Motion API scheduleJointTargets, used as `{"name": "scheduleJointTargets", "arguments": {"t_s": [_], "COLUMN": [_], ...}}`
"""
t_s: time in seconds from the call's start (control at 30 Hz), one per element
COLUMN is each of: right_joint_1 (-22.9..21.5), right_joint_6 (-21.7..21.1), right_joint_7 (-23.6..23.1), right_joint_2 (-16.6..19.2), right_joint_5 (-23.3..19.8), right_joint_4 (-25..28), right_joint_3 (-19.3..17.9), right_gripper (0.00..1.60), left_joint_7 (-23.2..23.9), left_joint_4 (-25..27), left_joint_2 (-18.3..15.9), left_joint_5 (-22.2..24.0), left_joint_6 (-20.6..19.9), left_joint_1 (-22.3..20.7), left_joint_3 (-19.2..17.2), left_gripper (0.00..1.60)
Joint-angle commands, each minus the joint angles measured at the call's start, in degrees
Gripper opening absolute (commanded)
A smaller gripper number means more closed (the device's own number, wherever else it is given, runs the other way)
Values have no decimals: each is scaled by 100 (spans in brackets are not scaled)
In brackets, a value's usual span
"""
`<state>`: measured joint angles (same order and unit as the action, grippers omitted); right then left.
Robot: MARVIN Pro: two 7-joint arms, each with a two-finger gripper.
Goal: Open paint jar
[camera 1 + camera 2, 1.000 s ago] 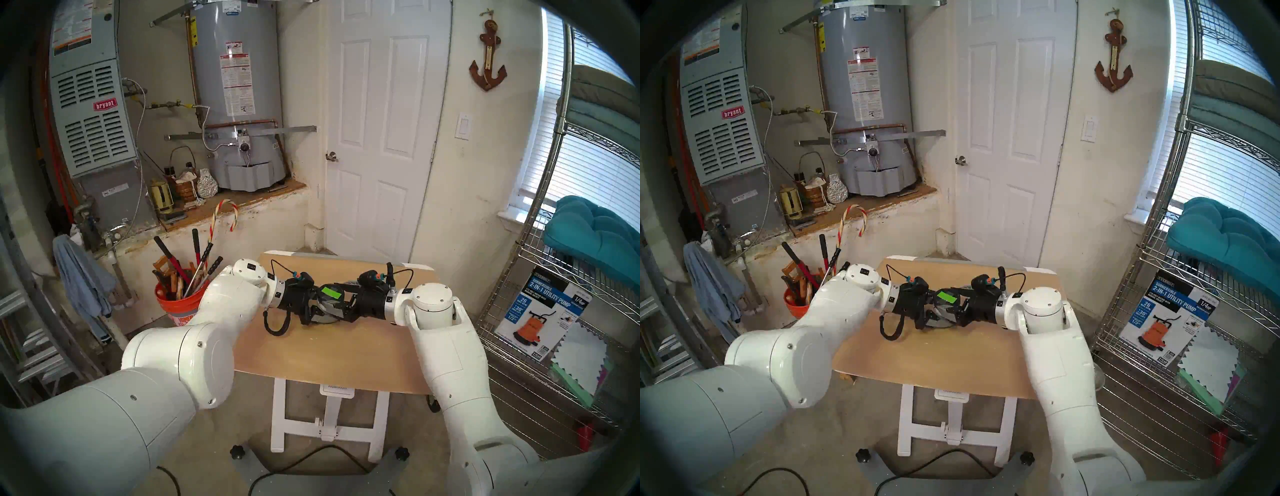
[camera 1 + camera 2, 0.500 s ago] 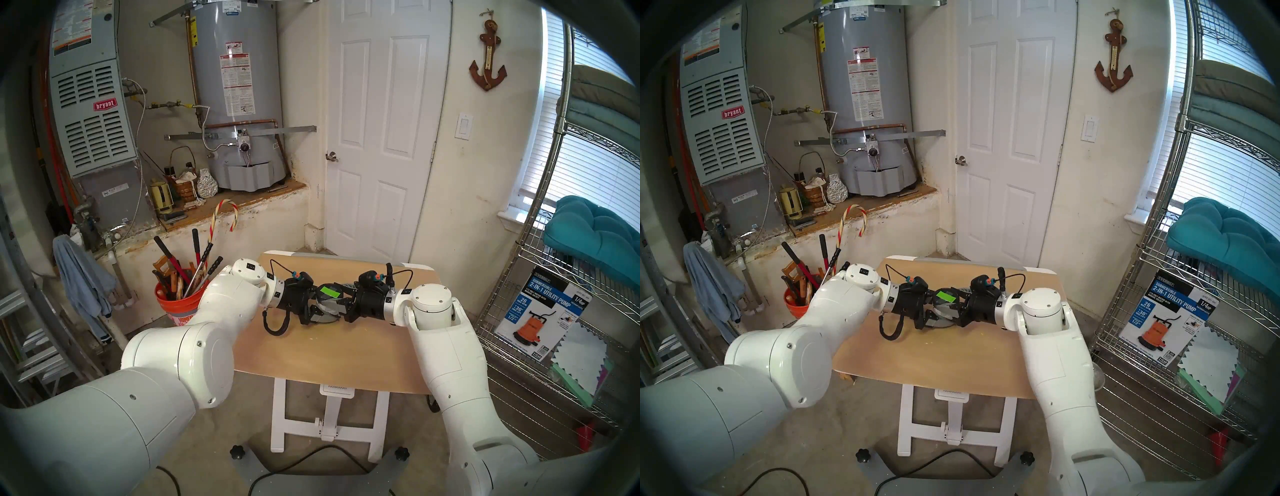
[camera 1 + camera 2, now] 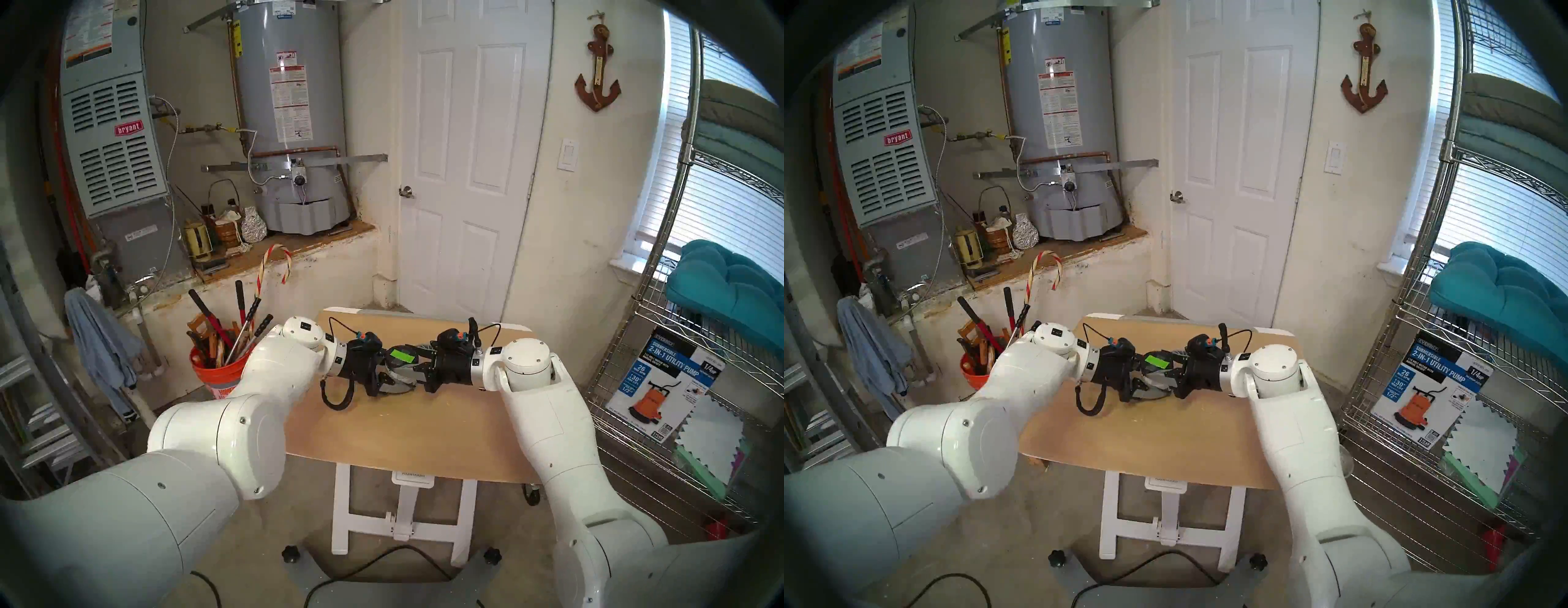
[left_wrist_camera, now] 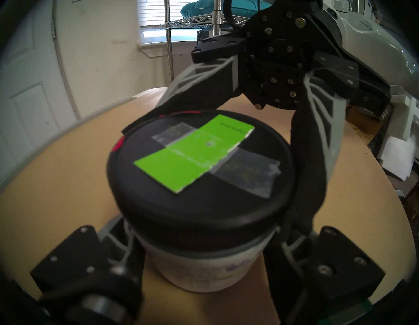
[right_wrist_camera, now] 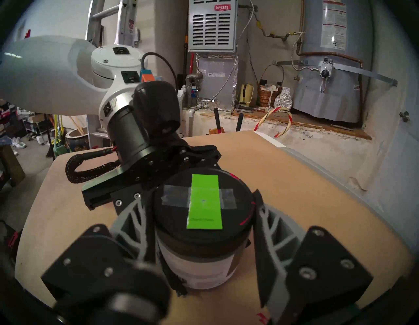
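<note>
Above a tan wooden table (image 3: 407, 429), the left gripper (image 4: 201, 256) clamps the squat white-labelled paint jar (image 4: 204, 270) steady while the right gripper (image 5: 204, 229) pinches its black round lid (image 5: 204, 213), seemingly for twisting.

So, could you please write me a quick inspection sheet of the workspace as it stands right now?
Surface: tan tabletop, bare apart from the jar.
Job's things: paint jar upright, black lid still on, green strip taped across it.
Clutter: nothing seen on the table.
Grippers: left gripper shut on the jar body; right gripper fingers closed on the lid rim.
Cables: coiled black cable hanging at the left wrist.
Surroundings: orange bucket of tools, water heater, wire shelving.
</note>
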<state>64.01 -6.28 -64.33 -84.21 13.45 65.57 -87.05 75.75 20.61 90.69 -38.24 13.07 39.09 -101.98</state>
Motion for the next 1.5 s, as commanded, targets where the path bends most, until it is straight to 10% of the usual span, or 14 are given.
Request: {"name": "scheduleJointTargets", "arguments": {"t_s": [0.0,0.5,1.47], "right_joint_1": [-665,-1545,-2847], "right_joint_6": [290,1268,2518], "right_joint_7": [-271,-1506,-2054], "right_joint_2": [141,196,-49], "right_joint_5": [-21,-303,-66], "right_joint_4": [-707,-1997,-3839], "right_joint_3": [44,229,584], "right_gripper": [0,0,0], "left_joint_7": [109,123,164], "left_joint_4": [64,63,68], "left_joint_2": [52,57,70], "left_joint_5": [33,7,-58], "left_joint_6": [22,27,45], "left_joint_1": [-164,-166,-167], "left_joint_3": [-2,-33,-114], "left_gripper": [0,0,0]}}
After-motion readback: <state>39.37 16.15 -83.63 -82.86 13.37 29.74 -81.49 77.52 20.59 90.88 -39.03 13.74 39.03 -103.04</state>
